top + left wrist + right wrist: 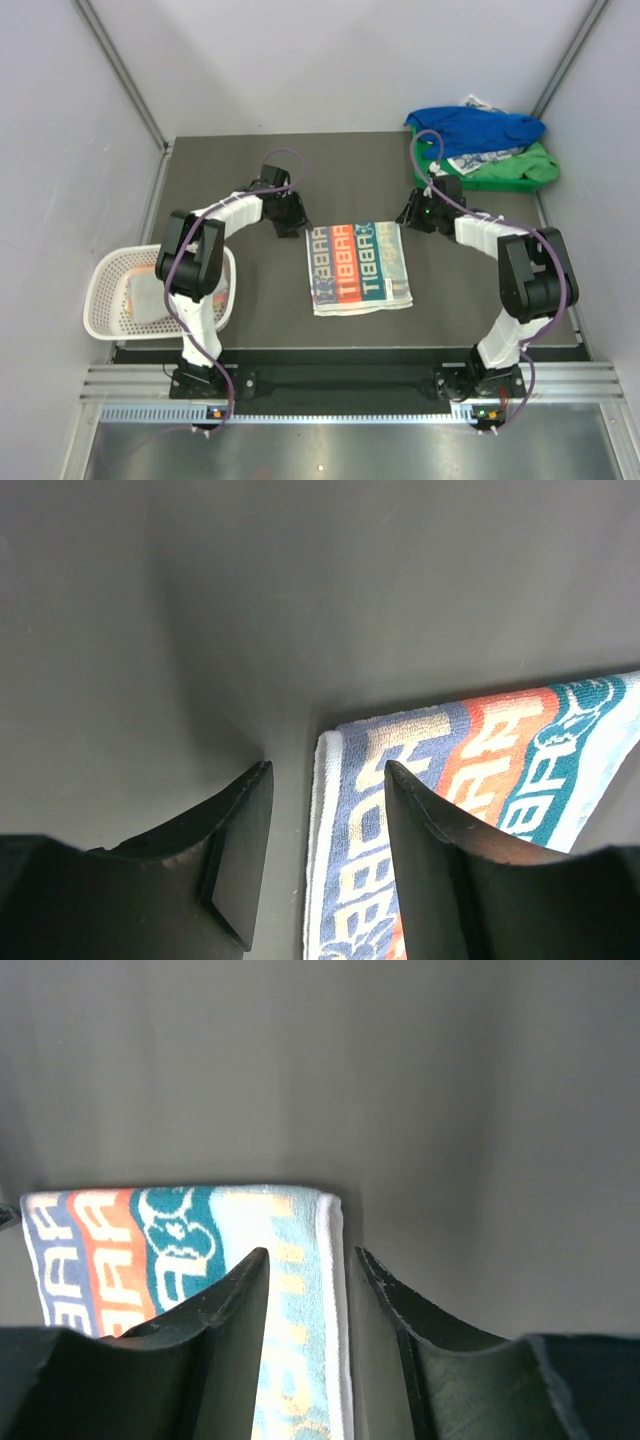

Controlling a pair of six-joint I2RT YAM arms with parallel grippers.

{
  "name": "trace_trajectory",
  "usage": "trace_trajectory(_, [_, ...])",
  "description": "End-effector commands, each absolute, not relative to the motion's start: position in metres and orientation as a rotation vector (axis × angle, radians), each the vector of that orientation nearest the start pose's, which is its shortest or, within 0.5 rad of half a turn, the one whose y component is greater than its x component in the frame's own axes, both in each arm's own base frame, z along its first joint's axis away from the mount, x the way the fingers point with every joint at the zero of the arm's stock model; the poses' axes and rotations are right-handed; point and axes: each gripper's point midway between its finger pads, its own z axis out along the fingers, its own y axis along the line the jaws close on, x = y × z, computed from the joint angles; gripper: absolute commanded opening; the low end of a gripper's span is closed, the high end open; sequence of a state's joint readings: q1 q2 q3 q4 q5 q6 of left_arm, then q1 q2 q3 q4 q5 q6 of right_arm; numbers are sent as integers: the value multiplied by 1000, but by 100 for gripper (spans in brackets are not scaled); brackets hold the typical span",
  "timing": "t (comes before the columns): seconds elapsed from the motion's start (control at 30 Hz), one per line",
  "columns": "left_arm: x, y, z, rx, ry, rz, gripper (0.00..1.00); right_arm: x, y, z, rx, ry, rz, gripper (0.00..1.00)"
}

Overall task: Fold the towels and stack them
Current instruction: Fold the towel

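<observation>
A folded towel (pixel 360 267) with grey, orange, teal and pale stripes and big letters lies flat in the middle of the dark table. My left gripper (pixel 293 226) hovers at its far left corner. In the left wrist view that gripper (pixel 327 772) is open, its jaws straddling the towel's (pixel 480 750) white left edge. My right gripper (pixel 408 214) is at the far right corner. It (pixel 311 1256) is open too, with the towel's (pixel 170 1240) right hem lying between the jaws. More towels are heaped at the back right, a royal blue one (pixel 480 128) on top.
The heap sits in a green tray (pixel 545 170) against the right wall. A white mesh basket (pixel 105 262) holding something pale stands at the left, beside the left arm's base. Grey walls enclose the table on three sides.
</observation>
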State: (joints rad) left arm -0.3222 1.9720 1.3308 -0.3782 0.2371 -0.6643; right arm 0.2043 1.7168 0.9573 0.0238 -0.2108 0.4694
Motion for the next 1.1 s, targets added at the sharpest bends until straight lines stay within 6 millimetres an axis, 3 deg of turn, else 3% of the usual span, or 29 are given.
trace_trajectory(0.0, [408, -206, 48, -329, 2653, -655, 53, 430, 138, 73, 133, 2312, 522, 39])
trace_trajectory(0.3, [399, -213, 20, -335, 2708, -646, 50, 434, 146, 44, 65, 2384, 460, 44])
trace_trajectory(0.57, [390, -215, -1, -329, 2740, -582, 42, 432, 168, 36, -15, 2424, 368, 43])
trace_trajectory(0.7, [394, -206, -5, -322, 2733, -504, 38, 434, 162, 32, 5, 2437, 314, 39])
trace_trajectory(1.07, [424, -211, 0, -263, 2689, -481, 23, 440, 162, 30, 7, 2452, 297, 20])
